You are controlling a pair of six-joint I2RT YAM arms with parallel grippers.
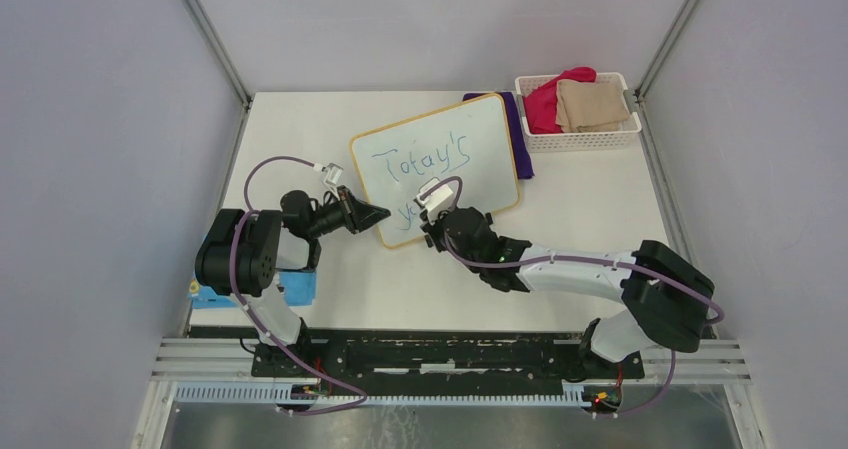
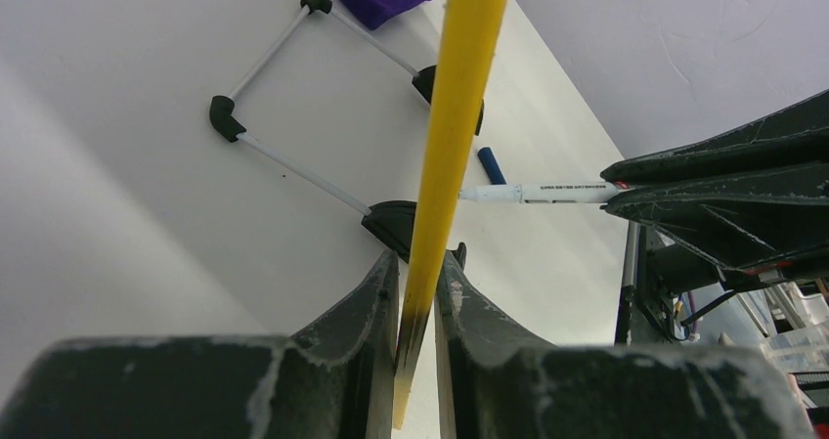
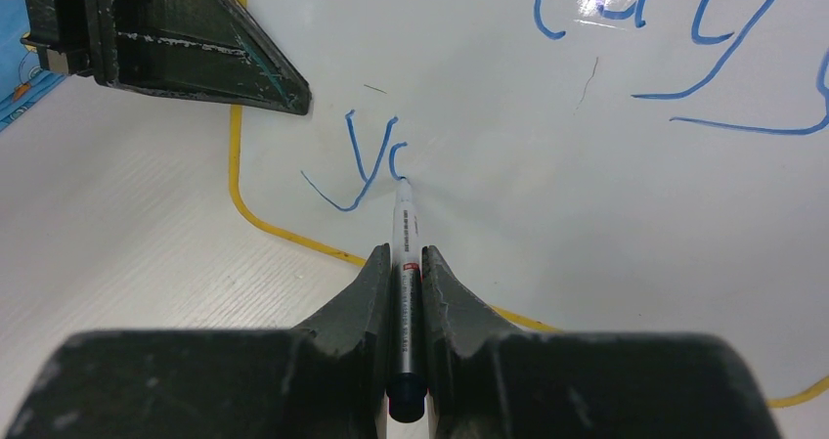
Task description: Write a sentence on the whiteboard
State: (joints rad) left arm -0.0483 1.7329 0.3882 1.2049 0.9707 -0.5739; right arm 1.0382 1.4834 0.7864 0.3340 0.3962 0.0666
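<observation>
From above, the whiteboard [image 1: 470, 139] lies tilted on the worktop [image 1: 600, 199] at the middle of the frame. Its right edge overlaps a purple cloth [image 1: 521, 134]. The sentence [image 1: 420, 159] so far reads "Totay's", with a "y" and an unfinished letter on a second line below it. The left gripper [image 1: 380, 212] is clamped on the board's lower left frame. The right gripper [image 1: 432, 229] sits over the board's lower edge, beside the second line. A white basket [image 1: 580, 141] in the upper right holds a red cloth [image 1: 545, 104] and a tan cloth [image 1: 592, 104]. A blue booklet [image 1: 298, 287] lies at the lower left, beside the left arm.

In the left wrist view, the left gripper's two fingers pinch the board's yellow frame, which runs edge-on up the middle. On the right of the frame, the right gripper grasps a white marker [image 2: 533, 194], with a small blue cap [image 2: 492, 165] just above it. On the left is a white rod frame [image 2: 293, 170] with black corner pieces. It may be the board's stand, though the angle leaves that unsure.

In the right wrist view, the right gripper is clenched around the marker's barrel at bottom centre. The marker's tip touches the board at an unfinished blue letter just after the "Y". Parts of the first line cross the top of the frame. The left gripper shows at the upper left, on the yellow frame.
</observation>
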